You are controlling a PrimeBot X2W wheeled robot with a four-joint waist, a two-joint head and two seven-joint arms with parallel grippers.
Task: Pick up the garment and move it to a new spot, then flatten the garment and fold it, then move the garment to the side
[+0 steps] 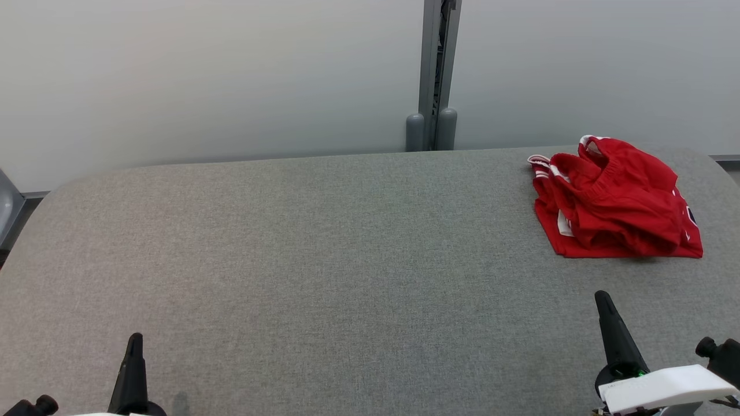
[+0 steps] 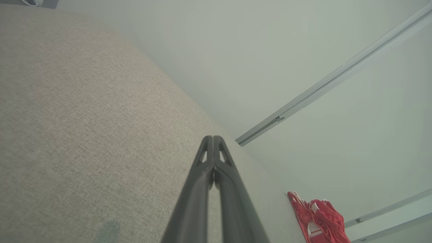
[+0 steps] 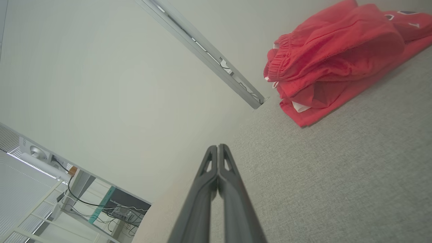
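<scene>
One garment point(image 1: 615, 199) bunched on table point(image 1: 324, 248); two claws closed

The red garment point(image 1: 615, 202) lies bunched up, so its lower layers and true shape are hidden. The dark mark point(image 1: 691, 216) near its right hem is too small to read. The head view's bottom edge cuts off the left gripper point(image 1: 135, 340) and right gripper point(image 1: 602, 297) below their fingers. The grey post point(image 1: 437, 69) runs off the top.
</scene>
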